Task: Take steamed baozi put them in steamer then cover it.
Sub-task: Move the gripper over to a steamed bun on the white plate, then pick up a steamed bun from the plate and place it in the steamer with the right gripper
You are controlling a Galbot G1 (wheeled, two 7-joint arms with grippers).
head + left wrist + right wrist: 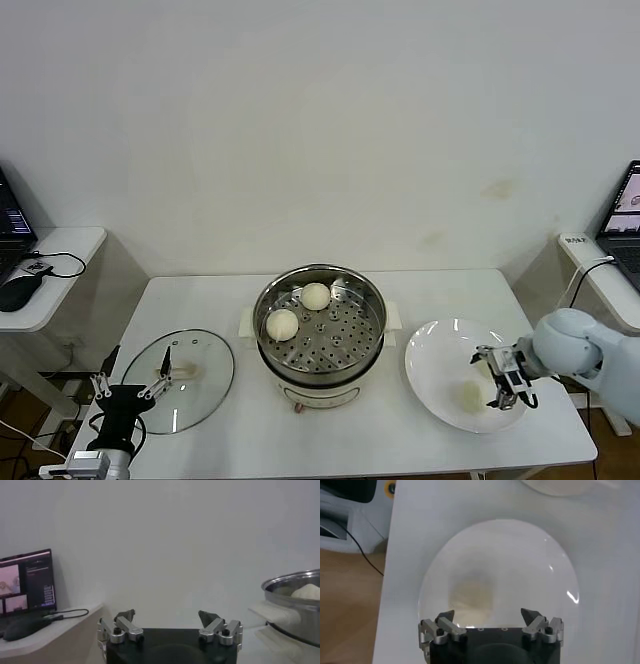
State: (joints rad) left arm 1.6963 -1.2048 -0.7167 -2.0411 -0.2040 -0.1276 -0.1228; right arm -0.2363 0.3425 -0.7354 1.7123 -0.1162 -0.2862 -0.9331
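The steamer [320, 330], a shiny steel pot on a cream base, sat at the middle of the white table [440, 285], and you had two steamed baozi [283, 324] resting on its perforated tray, toward the pot's left and far side. To the right of the steamer lay a white plate [440, 345], bare except for one more pale bun. Your right gripper [503, 378] hovered over that plate, jaws spread wide and holding nothing. To the left of the steamer the glass cover [205, 375] lay flat on the table, and your left gripper [130, 388] waited at its near-left edge, jaws also spread and empty. The buns looked soft and light, likely to dent, so a gentle pinch across the widest part would suit them. The cover seemed heavier, smooth and breakable; its cream bar handle [183, 372] at the centre looked the safest place to grasp.
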